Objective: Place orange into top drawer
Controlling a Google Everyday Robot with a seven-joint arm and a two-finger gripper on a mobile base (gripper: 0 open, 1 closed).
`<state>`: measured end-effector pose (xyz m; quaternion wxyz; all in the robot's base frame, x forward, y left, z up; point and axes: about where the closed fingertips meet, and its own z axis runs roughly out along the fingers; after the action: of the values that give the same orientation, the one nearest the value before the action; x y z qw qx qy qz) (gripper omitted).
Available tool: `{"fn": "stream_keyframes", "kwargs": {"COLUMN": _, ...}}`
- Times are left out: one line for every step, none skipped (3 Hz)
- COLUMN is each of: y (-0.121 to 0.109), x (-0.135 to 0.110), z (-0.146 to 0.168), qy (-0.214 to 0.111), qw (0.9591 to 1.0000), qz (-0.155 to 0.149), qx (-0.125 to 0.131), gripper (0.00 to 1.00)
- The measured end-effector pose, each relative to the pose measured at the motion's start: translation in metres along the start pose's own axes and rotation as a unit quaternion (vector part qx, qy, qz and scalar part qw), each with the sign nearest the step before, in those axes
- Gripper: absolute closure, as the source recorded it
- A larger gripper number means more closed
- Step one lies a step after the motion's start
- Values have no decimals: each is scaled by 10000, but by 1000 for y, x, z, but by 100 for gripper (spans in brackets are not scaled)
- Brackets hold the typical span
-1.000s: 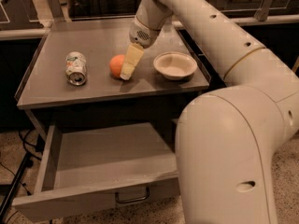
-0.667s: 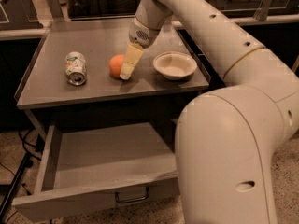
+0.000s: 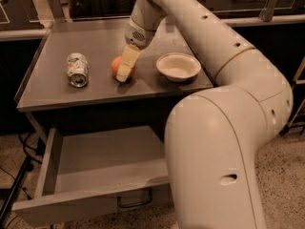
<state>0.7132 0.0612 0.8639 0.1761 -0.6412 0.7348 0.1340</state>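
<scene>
The orange (image 3: pixel 115 65) lies on the grey tabletop (image 3: pixel 95 42), between a soda can and a bowl. My gripper (image 3: pixel 122 74) reaches down from the back and sits right at the orange, covering part of it, low over the tabletop. The orange rests on the table. The top drawer (image 3: pixel 66 206) is pulled open below the tabletop, with a grey inside and nothing in it. Its dark curved handle (image 3: pixel 135 202) shows on the front panel.
A silver-green soda can (image 3: pixel 77 69) lies to the left of the orange. A shallow cream bowl (image 3: pixel 178 67) stands to its right. My large cream arm (image 3: pixel 214 142) fills the right side and covers the drawer's right part. Black cables (image 3: pixel 19 175) run on the floor at left.
</scene>
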Motion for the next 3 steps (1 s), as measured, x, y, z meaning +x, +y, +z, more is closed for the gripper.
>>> {"fn": "stream_keyframes", "kwargs": {"y": -6, "x": -1, "z": 12, "qy": -31, "qw": 10000, "qz": 50, "qx": -75, "gripper": 0}}
{"fn": "stream_keyframes", "kwargs": {"y": -11, "x": -1, "z": 23, "qy": -59, "qw": 9999, "qz": 96, "qx": -122, "gripper": 0}}
{"fn": "stream_keyframes", "kwargs": {"y": -11, "x": -1, "z": 24, "qy": -61, "qw": 9999, "qz": 97, "qx": -122, "gripper": 16}}
